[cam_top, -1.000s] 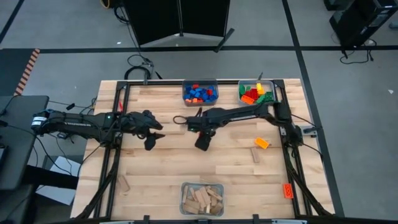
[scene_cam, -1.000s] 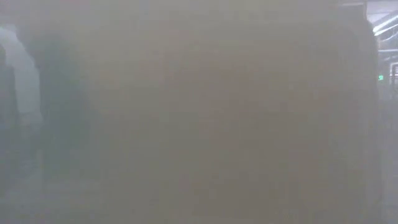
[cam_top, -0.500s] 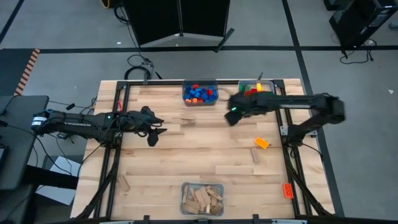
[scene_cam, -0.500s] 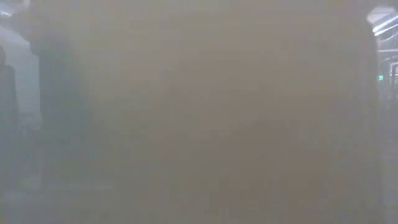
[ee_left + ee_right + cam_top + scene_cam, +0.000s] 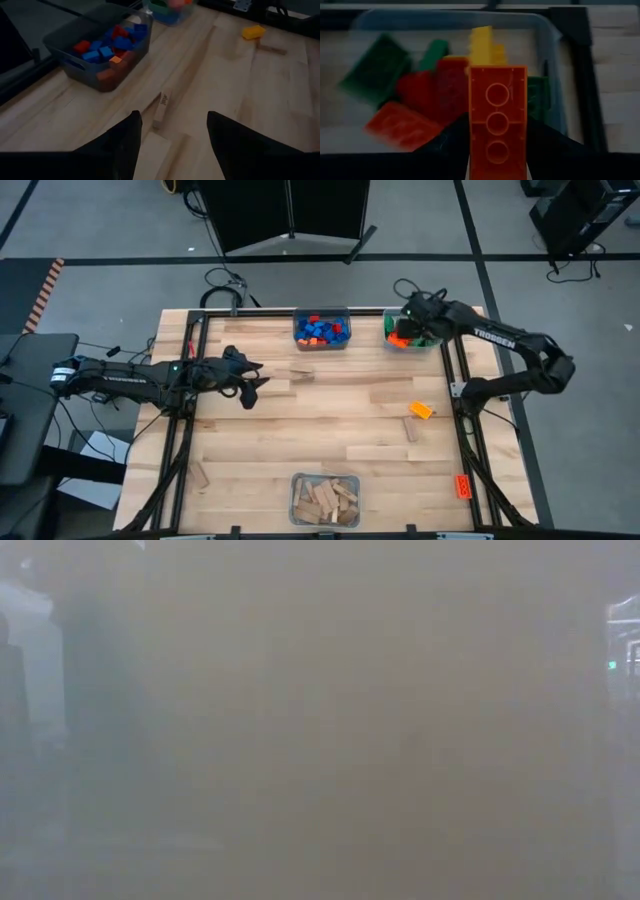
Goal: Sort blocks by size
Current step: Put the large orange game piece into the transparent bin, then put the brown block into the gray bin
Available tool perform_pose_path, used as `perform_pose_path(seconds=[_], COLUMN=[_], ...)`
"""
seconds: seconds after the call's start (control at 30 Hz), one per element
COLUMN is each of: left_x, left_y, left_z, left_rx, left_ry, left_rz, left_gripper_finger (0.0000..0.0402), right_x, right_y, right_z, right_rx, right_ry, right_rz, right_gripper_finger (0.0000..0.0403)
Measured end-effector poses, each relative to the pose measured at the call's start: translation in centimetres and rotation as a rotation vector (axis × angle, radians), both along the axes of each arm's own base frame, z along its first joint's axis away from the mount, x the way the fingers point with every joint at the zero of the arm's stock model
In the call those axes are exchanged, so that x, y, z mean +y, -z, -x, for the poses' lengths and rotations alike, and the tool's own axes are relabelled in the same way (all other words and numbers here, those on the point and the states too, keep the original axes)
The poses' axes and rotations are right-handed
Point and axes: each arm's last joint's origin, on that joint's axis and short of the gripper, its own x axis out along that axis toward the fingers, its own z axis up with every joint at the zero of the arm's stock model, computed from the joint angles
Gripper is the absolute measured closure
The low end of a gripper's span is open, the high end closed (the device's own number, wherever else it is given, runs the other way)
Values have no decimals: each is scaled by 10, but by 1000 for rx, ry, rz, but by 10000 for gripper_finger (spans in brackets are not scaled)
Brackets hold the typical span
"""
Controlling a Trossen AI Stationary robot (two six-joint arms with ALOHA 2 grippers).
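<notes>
While the left arm is reaching in from the table's left edge, its left gripper is hovering over the bare light wooden butcher-block table with its two dark fingers standing apart and nothing between them. Just ahead of those fingers a slim tan wooden block is lying flat on the boards. Beyond it, at the far edge, a clear plastic bin of small blue, red and orange studded bricks is standing. At the near edge, a clear plastic bin of plain tan wooden blocks is sitting, with a lone wooden block lying well to its left.

Further right, the right gripper is hanging over the clear plastic bin of large green, red and yellow bricks at the far right corner, its fingers clamped on a long orange plastic brick, which is showing its hollow underside above the pile. On the open boards nearer the right rail, a small orange brick and a short tan wooden stick are lying close together. A red studded brick is resting on the table just inside the right frame rail. Across the low view, nothing is showing but haze.
</notes>
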Motion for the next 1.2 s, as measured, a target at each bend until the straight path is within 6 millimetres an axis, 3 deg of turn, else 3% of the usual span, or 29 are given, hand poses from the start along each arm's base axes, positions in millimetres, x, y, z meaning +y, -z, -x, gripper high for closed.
perform_pose_path(seconds=[0.13, 0.33, 0.67, 0.87, 1.1, 1.2], left_x=[0, 0, 0, -1, -18, -28], left_y=[0, 0, 1, -17, -27, -28], left_z=[0, 0, 2, 10, 11, 7], left_rx=[-1, 1, 52, 252, 589, 704], left_ry=[0, 1, 19, 45, 370, 416], left_rz=[2, 0, -43, -36, -40, -19], left_gripper_finger=[170, 170, 170, 170, 170, 170], right_x=[-15, -27, -18, -7, -1, 2], right_y=[6, 10, -2, -11, -14, -14], right_z=[10, 11, 16, 13, 6, 4], right_rx=[42, 59, 53, 19, -2, -2], right_ry=[32, -7, -61, -110, -154, -171], right_rz=[-23, -19, 9, 37, 59, 59], right_gripper_finger=[232, 184, 137, 125, 126, 127])
